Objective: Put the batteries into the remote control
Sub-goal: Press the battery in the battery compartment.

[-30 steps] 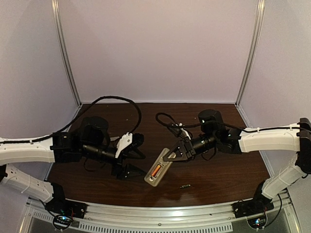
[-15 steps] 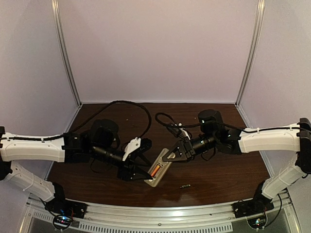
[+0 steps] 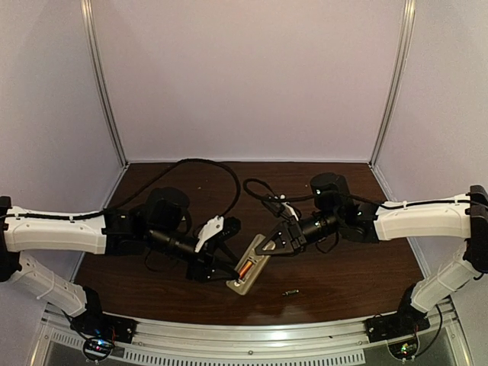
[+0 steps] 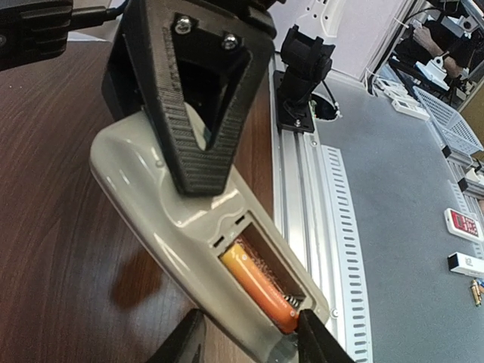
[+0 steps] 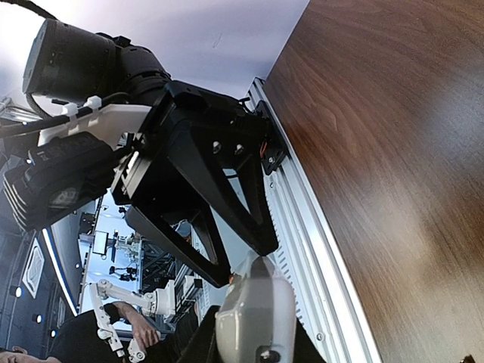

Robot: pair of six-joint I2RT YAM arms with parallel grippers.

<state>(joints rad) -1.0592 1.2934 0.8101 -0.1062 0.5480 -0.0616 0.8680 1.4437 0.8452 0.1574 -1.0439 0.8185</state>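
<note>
Remote control (image 3: 250, 264): held above table (image 3: 343, 263), centre-near, between the two arms; grey back up, batt. cover off.
Orange battery (image 4: 259, 283): seated lengthwise in one bay, spring at its near end; bay beside it empty.
R gripper (image 4: 201, 175): closed on remote just far of the bay, fingertips held apart by it.
L gripper (image 4: 253, 344): fingers (image 4: 185, 344) apart, straddling remote's near end, one each side; sliver of gap on one side, so no firm pinch seen.
Dark battery (image 3: 290, 292): loose on table, right of remote's near end, apart from it, close to front rail (image 3: 252, 335).
Step (judged): steadying remote w/ both arms ahead of fetching 2nd batt.; task approx. half done.
Doing it well: pinch shell sides evenly & low, clear of open bay; no nudge to orange cell. Hold R grip till L grip is firm, else remote may drop to the table. Only then free R for dark cell. Match polarity to empty bay's spring; marks too small to read.
Pointing: bay end toward near-left, by rail; other end toward far-right, between R tips.
Long axis: diagonal, near-left to far-right, held above table; bay opens upward.
</note>
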